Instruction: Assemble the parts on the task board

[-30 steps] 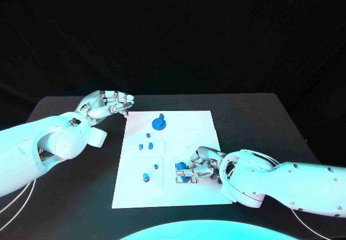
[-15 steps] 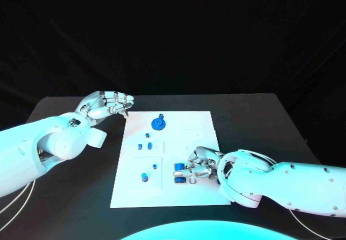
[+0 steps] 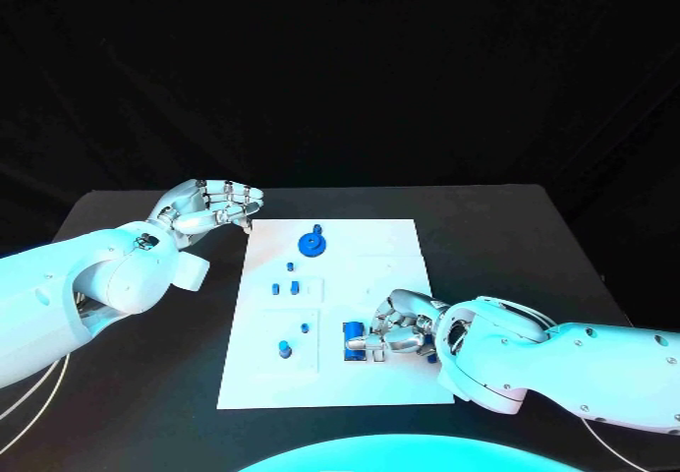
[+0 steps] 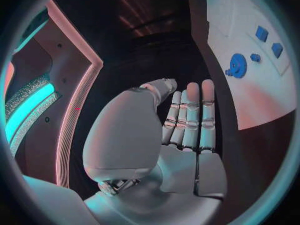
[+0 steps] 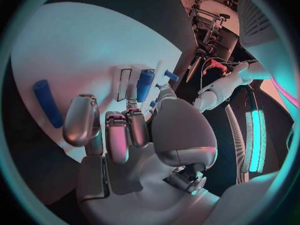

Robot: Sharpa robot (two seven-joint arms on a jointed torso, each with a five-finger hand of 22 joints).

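Note:
The white task board (image 3: pixel 390 256) lies in the middle of the black table. My right hand (image 3: pixel 401 331) hovers over the board's near right part, and a blue cylinder (image 3: pixel 352 334) lies by its fingertips, next to a rectangular recess (image 5: pixel 123 82). The right wrist view has this cylinder (image 5: pixel 145 84) just past the fingertips (image 5: pixel 133 120). A second blue cylinder (image 5: pixel 48 102) lies loose on the board beside the hand. My left hand (image 3: pixel 212 206) hovers off the board's far left corner, fingers curled in and holding nothing.
A round blue gear-like part (image 3: pixel 311 242) stands at the board's far end, also in the left wrist view (image 4: pixel 236 65). Small blue pieces (image 3: pixel 285 288) and a blue peg (image 3: pixel 285 347) sit along the board's left half. Bare black table (image 3: pixel 538 246) surrounds the board.
The right hand has shifted a little, and the blue cylinder is still partly under its thumb. The left hand has stayed put.

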